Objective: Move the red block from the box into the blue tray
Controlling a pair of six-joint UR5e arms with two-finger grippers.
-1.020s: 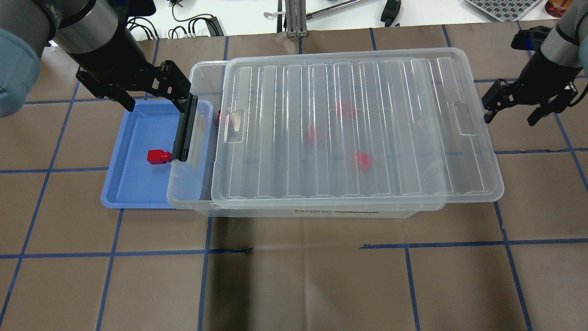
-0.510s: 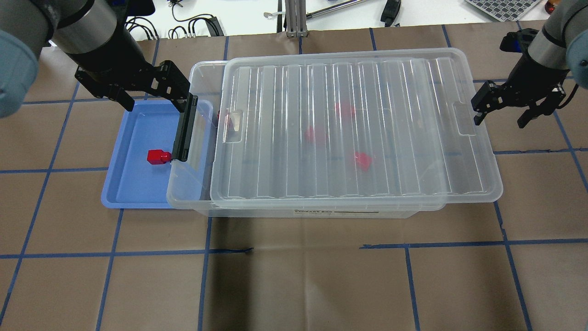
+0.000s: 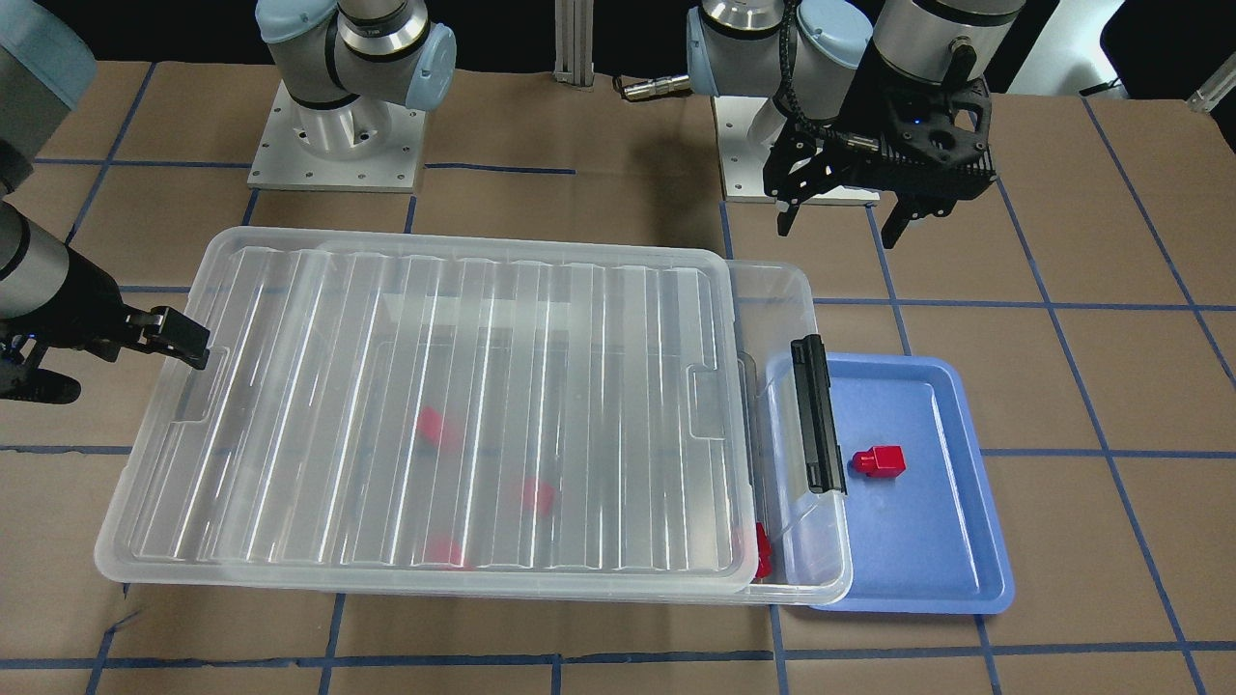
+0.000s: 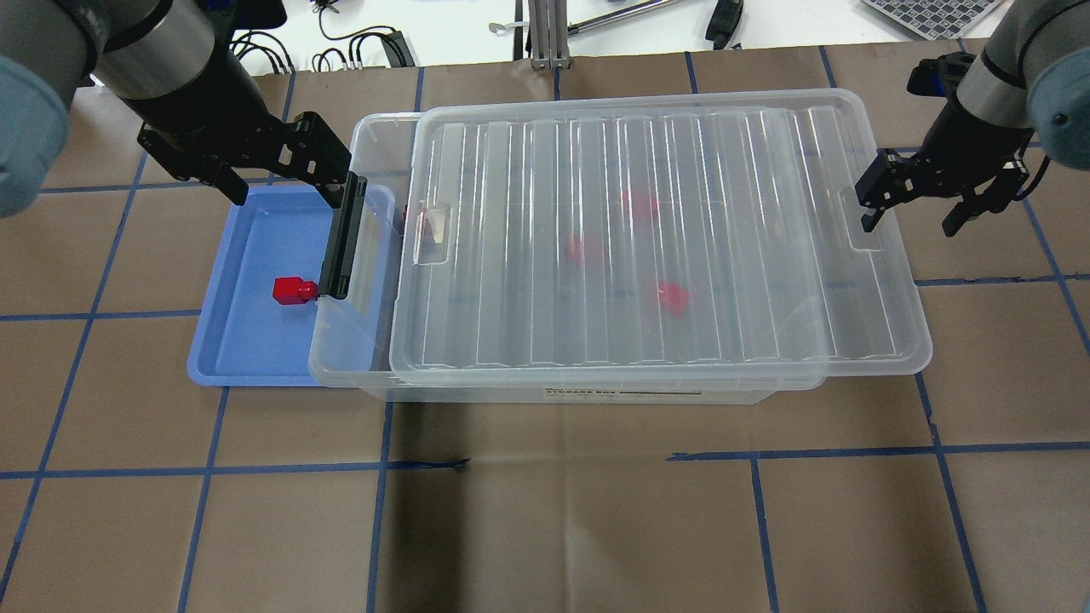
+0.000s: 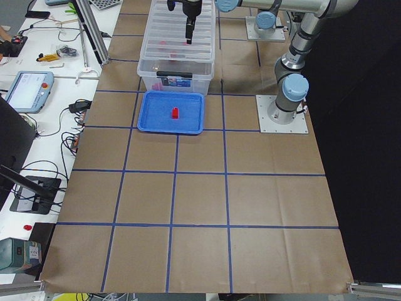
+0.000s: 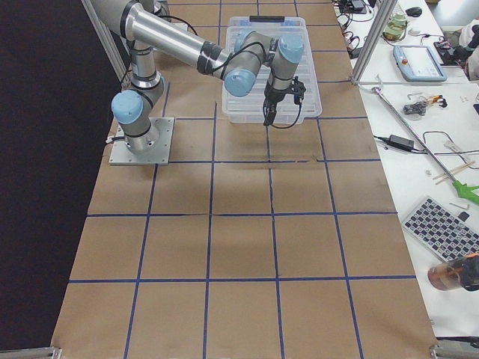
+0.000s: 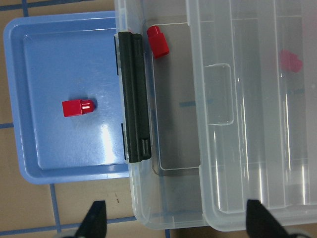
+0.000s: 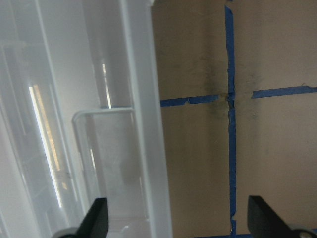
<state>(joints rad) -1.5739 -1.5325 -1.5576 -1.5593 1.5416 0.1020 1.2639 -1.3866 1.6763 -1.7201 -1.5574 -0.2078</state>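
Observation:
One red block (image 4: 294, 290) lies in the blue tray (image 4: 247, 358), left of the box (image 4: 349, 340); it also shows in the left wrist view (image 7: 78, 107). The ribbed lid (image 4: 647, 230) sits shifted right and leaves a gap at the latch bar (image 4: 341, 238) end. Another red block (image 7: 158, 40) lies in that gap, and three more show blurred under the lid. My left gripper (image 4: 281, 174) is open and empty above the tray's far edge. My right gripper (image 4: 909, 220) is open, its jaws straddling the lid's right rim (image 8: 143, 124).
The tray is partly tucked under the box's left end. A white bench with cables (image 4: 358, 42) and an aluminium post (image 4: 541, 34) runs along the far side. The two arm bases (image 3: 333, 145) (image 3: 772, 174) stand on the robot's side of the box.
My right gripper has moved left, from beside the box to over the lid's right rim. The left gripper and the red block in the tray have stayed put.

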